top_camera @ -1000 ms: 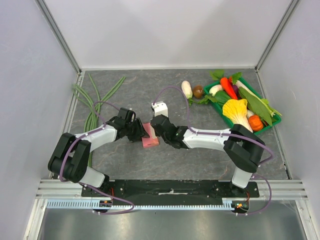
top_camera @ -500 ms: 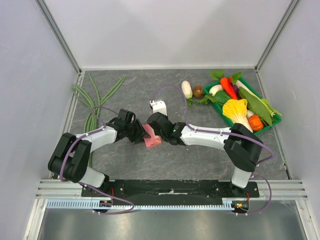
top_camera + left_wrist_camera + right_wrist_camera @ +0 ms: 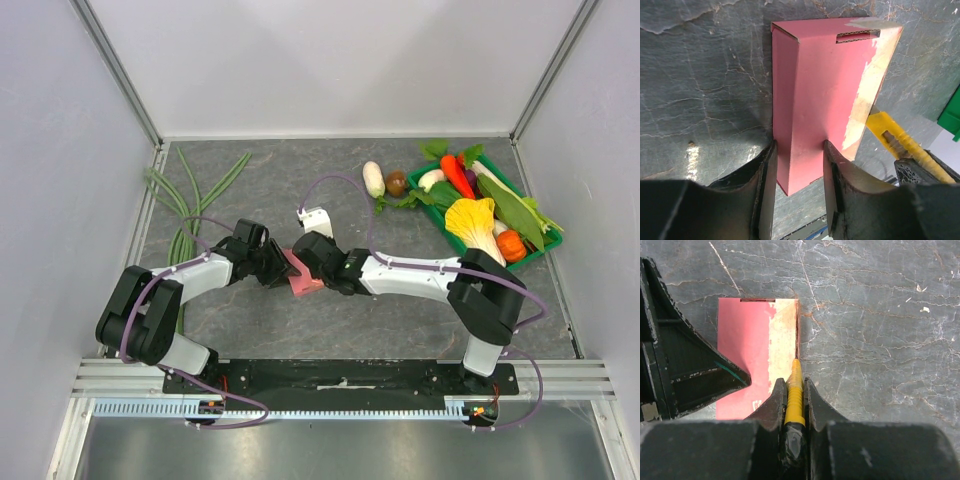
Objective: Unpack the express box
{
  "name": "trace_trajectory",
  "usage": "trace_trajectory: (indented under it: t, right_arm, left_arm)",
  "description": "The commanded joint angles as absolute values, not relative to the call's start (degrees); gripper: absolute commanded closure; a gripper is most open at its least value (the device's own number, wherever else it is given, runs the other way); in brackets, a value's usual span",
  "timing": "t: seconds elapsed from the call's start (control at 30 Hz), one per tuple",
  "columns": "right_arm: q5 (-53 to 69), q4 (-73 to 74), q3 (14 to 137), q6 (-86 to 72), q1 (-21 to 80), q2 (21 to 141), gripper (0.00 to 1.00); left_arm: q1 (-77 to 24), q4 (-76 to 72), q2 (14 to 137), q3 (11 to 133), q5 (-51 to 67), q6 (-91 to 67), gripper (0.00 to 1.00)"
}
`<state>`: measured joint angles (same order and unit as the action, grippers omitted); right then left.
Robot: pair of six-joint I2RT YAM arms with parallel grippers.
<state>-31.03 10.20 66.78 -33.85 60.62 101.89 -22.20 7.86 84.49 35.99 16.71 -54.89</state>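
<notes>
The pink-red express box (image 3: 303, 278) lies mid-table, tilted up along one long side. My left gripper (image 3: 284, 268) comes at it from the left. In the left wrist view its jaws (image 3: 799, 150) press both sides of the box's near corner (image 3: 820, 95). My right gripper (image 3: 316, 266) comes from the right, shut on the yellow utility knife (image 3: 795, 390). The knife's tip rests at the box's right edge, beside a pale worn strip (image 3: 782, 335). The knife (image 3: 895, 142) also shows behind the box in the left wrist view.
A green tray (image 3: 530, 262) full of toy vegetables stands at the back right. A white vegetable (image 3: 373, 178) and a brown one (image 3: 397, 183) lie beside it. Long green beans (image 3: 185, 215) lie along the left wall. Walls enclose the table on three sides.
The right gripper has moved only slightly with the knife, along the box's edge. The box has tipped and shifted a little. The left jaws have narrowed onto it.
</notes>
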Motion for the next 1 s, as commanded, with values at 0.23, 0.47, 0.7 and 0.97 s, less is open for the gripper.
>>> trace_trajectory:
  t: [0.23, 0.47, 0.7, 0.97]
  right_arm:
    - [-28.9, 17.0, 65.6, -35.2, 62.4, 96.7, 1.0]
    - [-25.1, 18.7, 64.9, -35.4, 62.6, 94.6, 1.0]
    - [-21.3, 19.9, 62.7, -35.0, 62.6, 93.7, 1.0]
    - [-21.7, 20.1, 61.6, -36.3, 62.5, 96.1, 1.0]
  left_arm:
    - [-21.4, 9.4, 86.1, 34.3, 12.7, -57.4, 0.75]
    - [-21.3, 9.1, 86.2, 34.0, 12.7, -58.4, 0.77]
    - [-21.2, 9.0, 85.6, 33.9, 12.0, -58.8, 0.78]
    - [-21.2, 8.5, 85.9, 33.5, 12.6, -58.9, 0.79]
